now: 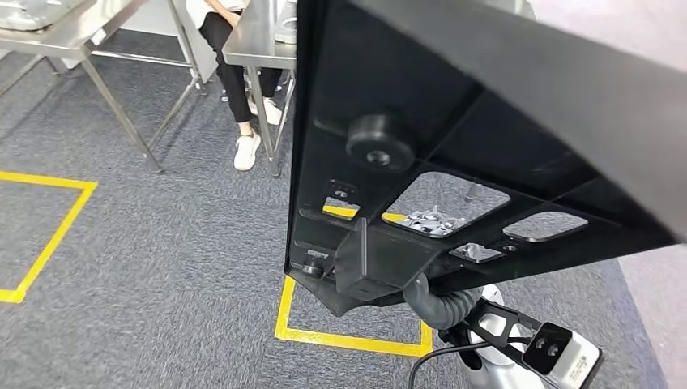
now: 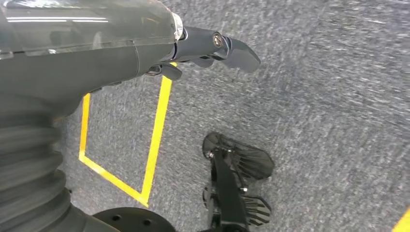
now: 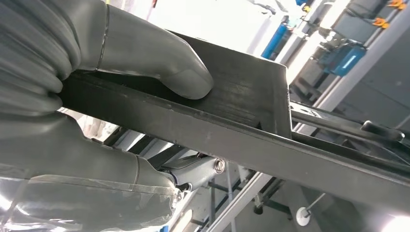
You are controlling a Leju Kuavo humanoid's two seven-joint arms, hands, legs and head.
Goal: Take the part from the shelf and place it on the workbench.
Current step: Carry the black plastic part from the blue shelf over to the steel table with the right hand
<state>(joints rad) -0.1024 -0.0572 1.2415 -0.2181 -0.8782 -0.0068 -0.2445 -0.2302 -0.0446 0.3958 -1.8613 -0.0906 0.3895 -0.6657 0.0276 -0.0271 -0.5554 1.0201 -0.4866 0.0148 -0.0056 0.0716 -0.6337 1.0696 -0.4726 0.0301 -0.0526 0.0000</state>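
Up front of robot, large black part (image 1: 486, 121) was held aloft, tilted, long axis slanting toward right robot hand (image 3: 145, 63), which clamped its edge. Left robot hand (image 2: 212, 48) hung empty, fingers loose. Steel counter (image 1: 255, 44) stood ahead-left.

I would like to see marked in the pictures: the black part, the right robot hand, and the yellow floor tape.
black part (image 1: 454, 97): head view, on its flat ribbed underside.
right robot hand (image 3: 159, 60): right wrist view, on the grey thumb pressing the part's edge.
yellow floor tape (image 1: 49, 235): head view, on the left square's side line.
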